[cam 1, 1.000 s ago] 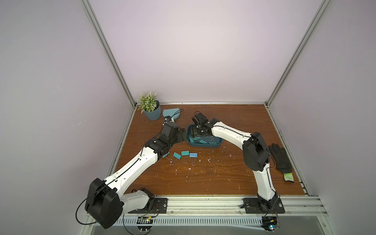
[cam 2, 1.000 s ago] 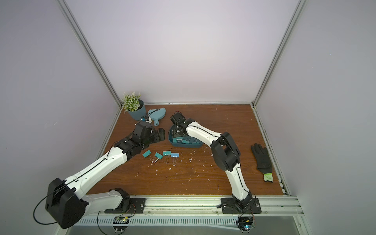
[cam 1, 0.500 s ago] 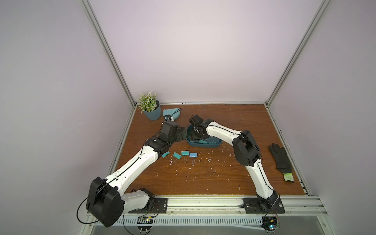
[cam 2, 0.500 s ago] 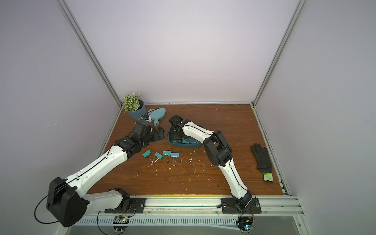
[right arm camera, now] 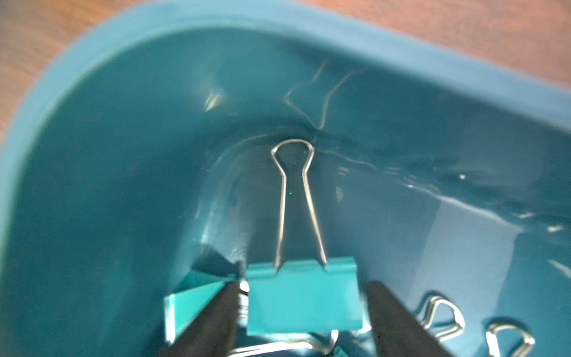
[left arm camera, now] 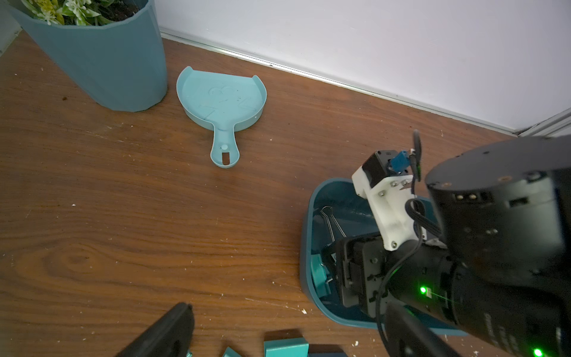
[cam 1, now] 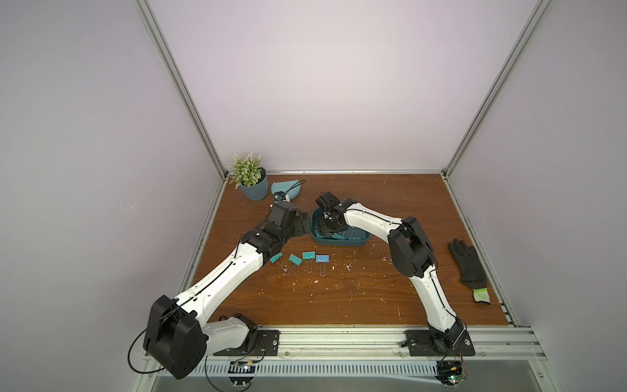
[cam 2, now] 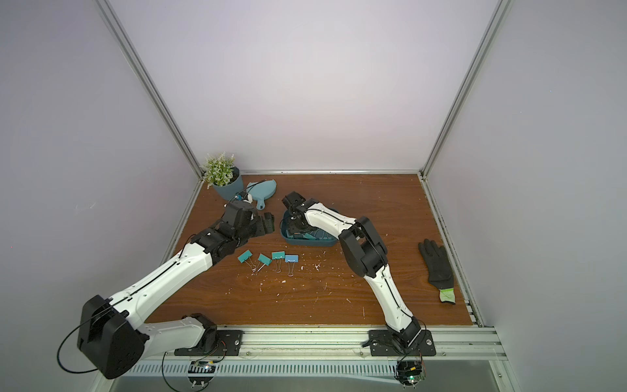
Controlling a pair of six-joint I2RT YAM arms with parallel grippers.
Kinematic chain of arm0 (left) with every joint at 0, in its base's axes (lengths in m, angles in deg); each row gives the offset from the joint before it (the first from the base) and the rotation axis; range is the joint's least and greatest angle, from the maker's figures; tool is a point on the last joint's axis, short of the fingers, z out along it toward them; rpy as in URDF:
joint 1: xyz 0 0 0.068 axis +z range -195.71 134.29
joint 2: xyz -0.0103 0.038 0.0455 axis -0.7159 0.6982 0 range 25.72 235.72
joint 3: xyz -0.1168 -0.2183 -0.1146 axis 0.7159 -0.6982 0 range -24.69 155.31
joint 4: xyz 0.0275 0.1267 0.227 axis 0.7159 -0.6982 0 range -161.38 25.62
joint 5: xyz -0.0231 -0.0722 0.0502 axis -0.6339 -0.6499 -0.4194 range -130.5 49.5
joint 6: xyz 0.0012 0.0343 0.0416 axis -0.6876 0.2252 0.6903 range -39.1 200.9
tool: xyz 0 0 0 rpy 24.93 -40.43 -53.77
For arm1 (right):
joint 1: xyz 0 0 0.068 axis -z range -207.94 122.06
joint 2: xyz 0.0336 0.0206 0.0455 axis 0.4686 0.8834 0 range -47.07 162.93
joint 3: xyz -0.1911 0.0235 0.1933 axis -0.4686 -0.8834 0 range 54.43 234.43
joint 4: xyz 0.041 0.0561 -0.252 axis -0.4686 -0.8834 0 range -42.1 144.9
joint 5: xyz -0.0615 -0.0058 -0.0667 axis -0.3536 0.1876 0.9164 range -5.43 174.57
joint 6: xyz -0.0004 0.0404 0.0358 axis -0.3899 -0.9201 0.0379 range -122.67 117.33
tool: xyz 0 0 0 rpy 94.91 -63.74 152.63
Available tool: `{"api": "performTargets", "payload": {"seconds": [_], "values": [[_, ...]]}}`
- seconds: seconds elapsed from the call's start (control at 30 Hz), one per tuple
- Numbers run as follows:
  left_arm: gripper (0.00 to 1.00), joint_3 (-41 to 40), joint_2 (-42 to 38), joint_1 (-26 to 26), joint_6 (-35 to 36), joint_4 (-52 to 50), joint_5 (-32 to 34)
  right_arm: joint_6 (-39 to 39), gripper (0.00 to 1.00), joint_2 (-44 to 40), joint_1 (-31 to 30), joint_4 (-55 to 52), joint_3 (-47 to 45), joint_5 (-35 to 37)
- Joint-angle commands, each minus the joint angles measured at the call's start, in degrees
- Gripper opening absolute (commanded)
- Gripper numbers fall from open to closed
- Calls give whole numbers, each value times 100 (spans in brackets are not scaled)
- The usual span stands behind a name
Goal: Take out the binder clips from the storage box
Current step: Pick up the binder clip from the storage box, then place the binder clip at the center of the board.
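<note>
**Top views.** My left arm lies long and low over the tabletop (cam 1: 339,298), with the forearm angled up toward the storage box (cam 1: 356,243). The left tool (cam 1: 303,225) stops just beside the box end nearest that arm. Its fingers are spread wide and hold nothing. My right arm folds at a raised elbow and reaches back with the wrist pitched down, so the right tool (cam 1: 330,226) dips inside the box. Four binder clips (cam 1: 295,260) lie in a row on the tabletop in front of the box. The light blue clip (cam 1: 322,258) is at the end toward the right arm. More clips remain in the box.

**Left wrist view.** The widely parted fingers (left arm camera: 167,330) frame wood and some of the binder clips. The right tool's black body fills much of the box, beside a wire handle (left arm camera: 332,219).

**Right wrist view.** The right tool's fingers (right arm camera: 219,315) stand spread on either side of one teal clip (right arm camera: 302,296) on the box floor. A thin gap shows at each side. The clip's handle points toward a rounded corner of the box.

**Change.** Compared with one second earlier, the right elbow has swung inward toward mid-tabletop. The left arm and the four outside clips lie as before.
</note>
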Motion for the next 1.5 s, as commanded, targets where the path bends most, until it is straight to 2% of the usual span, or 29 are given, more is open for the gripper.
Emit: {"api": "performTargets", "payload": {"seconds": [0.0, 0.13, 0.3, 0.43, 0.67, 0.8, 1.0, 1.23, 1.47], "values": [[100, 30, -122, 56, 26, -12, 28, 79, 80, 11, 18, -42, 21, -5], [100, 26, -139, 52, 24, -23, 36, 88, 76, 40, 13, -37, -7, 1], [100, 40, -140, 53, 26, -38, 45, 88, 59, -23, 18, -73, -46, 76], [100, 37, -140, 56, 16, -30, 27, 66, 53, -239, 20, -78, -63, 187], [100, 51, -157, 53, 35, 27, -21, -58, 52, -775, 22, -235, -59, 440], [100, 26, -183, 54, 31, 92, -49, -240, 52, -1206, 15, -269, -353, 502], [100, -73, -280, 58, 15, 224, -49, -774, 53, -2110, -69, -228, -1295, 580], [100, -205, -419, 52, 43, 323, -233, -1693, 54, -3255, -580, 93, -2915, 761], [100, -342, -660, 53, 106, 239, -351, -2377, 55, -3519, -1167, 371, -3727, 836]]}}
